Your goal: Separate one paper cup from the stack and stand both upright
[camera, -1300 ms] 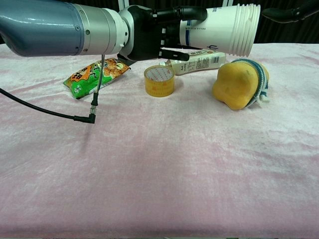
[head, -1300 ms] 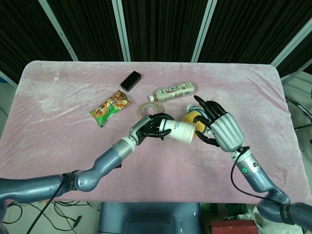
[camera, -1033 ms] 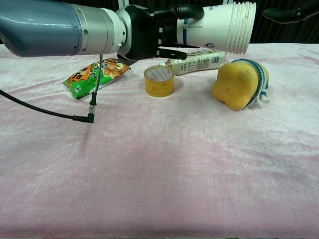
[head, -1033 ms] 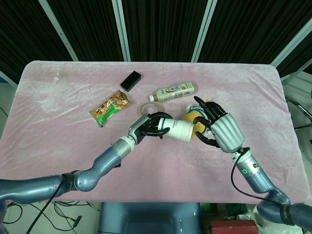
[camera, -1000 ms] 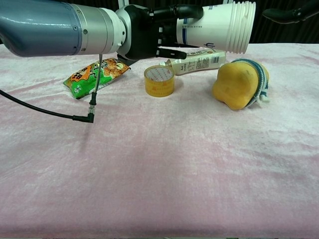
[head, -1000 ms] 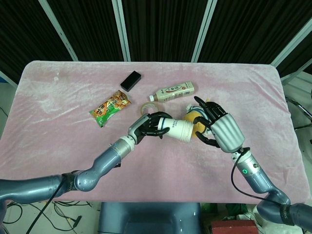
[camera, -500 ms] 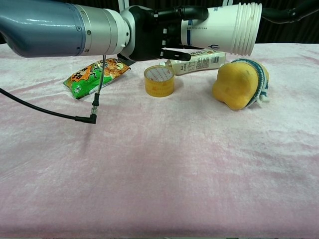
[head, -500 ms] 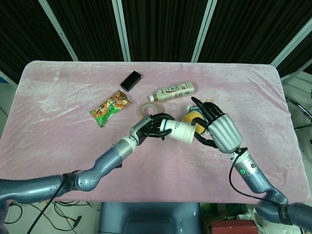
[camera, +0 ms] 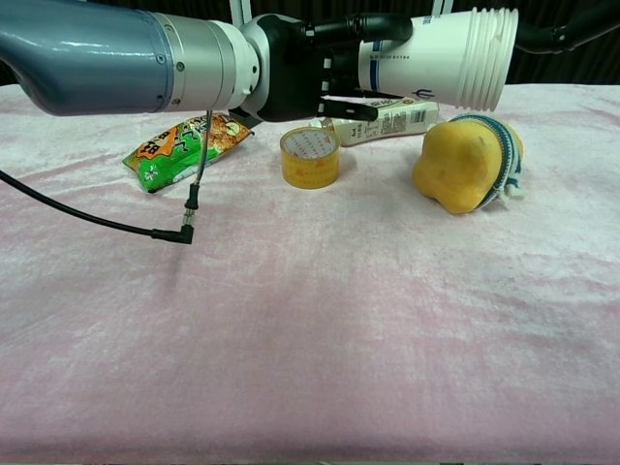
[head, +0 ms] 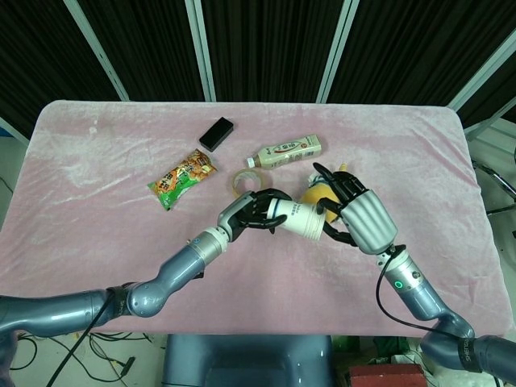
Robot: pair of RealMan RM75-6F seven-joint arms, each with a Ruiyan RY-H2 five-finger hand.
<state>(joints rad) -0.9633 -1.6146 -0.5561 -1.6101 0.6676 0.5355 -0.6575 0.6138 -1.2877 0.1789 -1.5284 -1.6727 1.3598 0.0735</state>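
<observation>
A stack of white paper cups (head: 300,218) (camera: 443,58) lies sideways in the air, rims pointing right. My left hand (head: 251,210) (camera: 305,66) grips its narrow base end. My right hand (head: 360,216) is open just right of the rims, its dark fingers (camera: 557,34) spread around the mouth of the stack; I cannot tell whether they touch it.
Under the cups lie a yellow plush toy (camera: 468,162), a roll of yellow tape (camera: 309,156) and a drink bottle (head: 286,151) on its side. A green snack packet (head: 184,177) and a black box (head: 216,133) sit further left on the pink cloth (head: 97,218).
The left hand has carried the cup stack slightly to the right. The right hand has closed in leftward on the rims.
</observation>
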